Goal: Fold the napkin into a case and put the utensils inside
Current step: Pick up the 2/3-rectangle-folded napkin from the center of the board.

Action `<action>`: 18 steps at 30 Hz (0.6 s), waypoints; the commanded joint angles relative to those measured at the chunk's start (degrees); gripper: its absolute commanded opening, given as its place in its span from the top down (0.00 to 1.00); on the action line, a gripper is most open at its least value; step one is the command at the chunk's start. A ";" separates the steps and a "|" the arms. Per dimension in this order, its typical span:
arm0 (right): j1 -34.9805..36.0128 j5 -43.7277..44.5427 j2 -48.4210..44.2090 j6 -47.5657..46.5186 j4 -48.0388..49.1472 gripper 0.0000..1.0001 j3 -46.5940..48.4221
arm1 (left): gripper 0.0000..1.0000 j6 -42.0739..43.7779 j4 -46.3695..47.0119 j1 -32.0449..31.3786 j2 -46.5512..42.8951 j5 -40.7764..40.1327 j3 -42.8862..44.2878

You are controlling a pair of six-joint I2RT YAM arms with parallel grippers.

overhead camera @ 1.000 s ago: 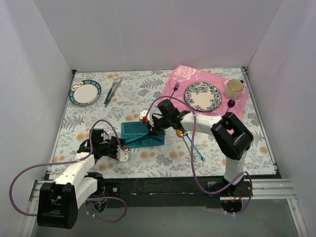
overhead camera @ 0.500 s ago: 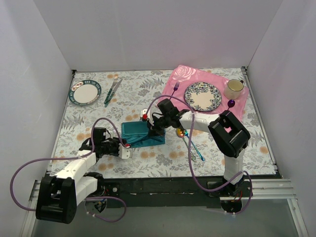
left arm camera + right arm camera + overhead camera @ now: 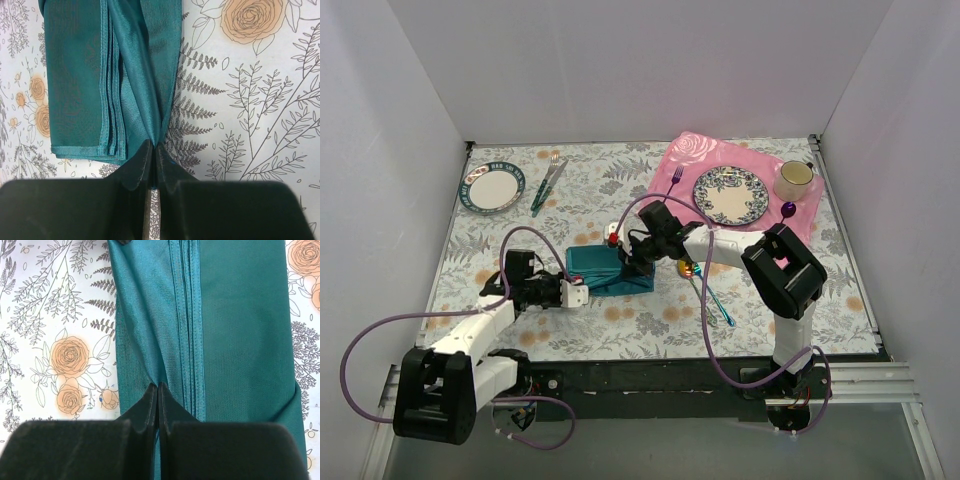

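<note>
The dark teal napkin (image 3: 610,271) lies folded into a thick strip at the table's middle, with several hemmed layers showing (image 3: 107,90) (image 3: 240,325). My left gripper (image 3: 577,291) is shut on a raised fold at its left end (image 3: 152,146). At the opposite end, the right gripper (image 3: 632,262) pinches a top layer (image 3: 158,385), also shut. Between the two grips the cloth rises in a ridge. The two iridescent utensils (image 3: 705,285) lie side by side on the tablecloth just right of the napkin, the spoon's bowl (image 3: 686,269) toward the far side.
A pink placemat (image 3: 695,165) at the back right carries a patterned plate (image 3: 729,194), a cup (image 3: 793,179) and a purple fork (image 3: 675,179). A small plate (image 3: 491,188) with a green-handled fork and knife (image 3: 547,186) sits at the back left.
My left gripper stayed at the napkin's left end and shut on a fold of it. The right gripper stayed shut on the other end, hardly moving.
</note>
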 commanded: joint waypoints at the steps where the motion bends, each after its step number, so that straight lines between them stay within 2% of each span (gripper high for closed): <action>1: -0.28 -0.93 -2.28 -3.04 -1.52 0.93 0.14 | 1.00 -0.91 -6.51 -0.05 1.55 2.17 4.49; 2: -0.19 -0.67 -2.81 -4.70 -1.43 0.79 -0.39 | 1.00 -1.00 -7.57 0.04 2.86 2.52 5.19; 4: -0.01 -0.05 -4.48 -6.11 -1.00 0.68 -2.23 | 1.00 -1.17 -9.51 0.73 4.01 3.84 7.04; 5: 0.16 0.12 -5.53 -7.34 -0.99 0.59 -2.59 | 1.00 -1.35 -10.04 1.00 5.24 4.28 7.74; 7: 0.86 0.91 -6.41 -8.58 -0.82 0.52 -3.73 | 1.00 -2.05 -12.05 1.44 6.82 5.94 10.03; 9: 1.48 1.79 -7.47 -10.51 -0.38 0.40 -4.53 | 1.00 -2.49 -13.55 1.79 9.28 7.09 11.87; 12: 2.80 3.19 -8.17 -12.09 0.85 0.31 -5.76 | 1.00 -2.84 -15.93 2.41 11.83 8.68 14.86; 18: 5.87 6.36 -8.53 -14.73 4.26 0.30 -7.25 | 1.00 -1.88 -19.88 3.81 14.91 10.44 18.55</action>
